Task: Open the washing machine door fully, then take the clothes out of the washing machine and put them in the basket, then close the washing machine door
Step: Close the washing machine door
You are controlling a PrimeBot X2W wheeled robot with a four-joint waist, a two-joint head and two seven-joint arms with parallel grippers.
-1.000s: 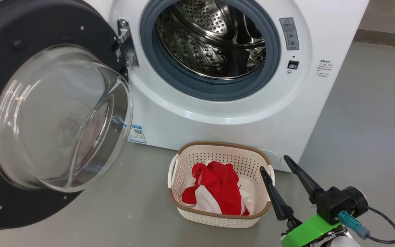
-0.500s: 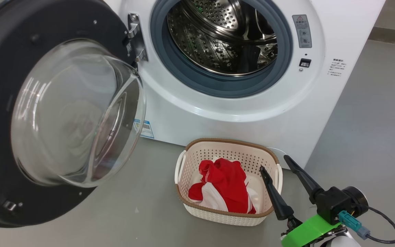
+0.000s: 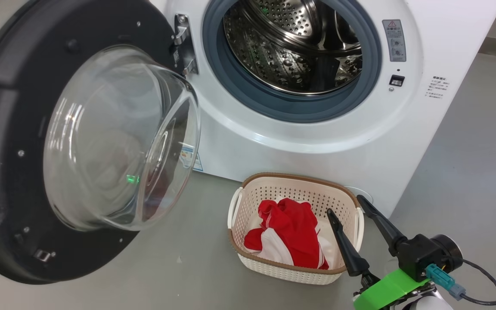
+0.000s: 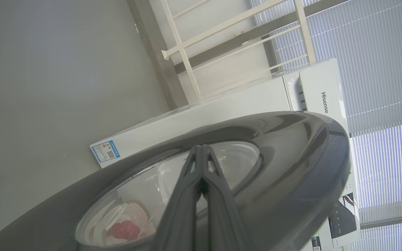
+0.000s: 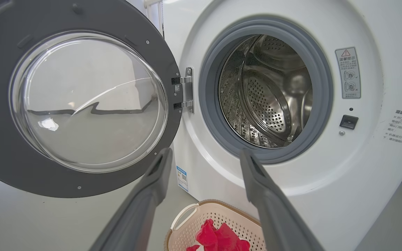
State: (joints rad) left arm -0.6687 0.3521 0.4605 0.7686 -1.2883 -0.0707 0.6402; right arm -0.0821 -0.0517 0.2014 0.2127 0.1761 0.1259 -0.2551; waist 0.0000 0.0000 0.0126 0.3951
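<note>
My right gripper (image 3: 343, 204) hangs empty, fingers spread wide, tips above the right end of the basket (image 3: 291, 175). My left gripper (image 4: 201, 147) has its fingers pressed together at the outer face of the washing machine door (image 3: 7, 107) (whether they touch it, I cannot tell). The clothes (image 3: 291, 228) lie in the basket, just before the washing machine (image 3: 274, 159), whose door stands open.
</note>
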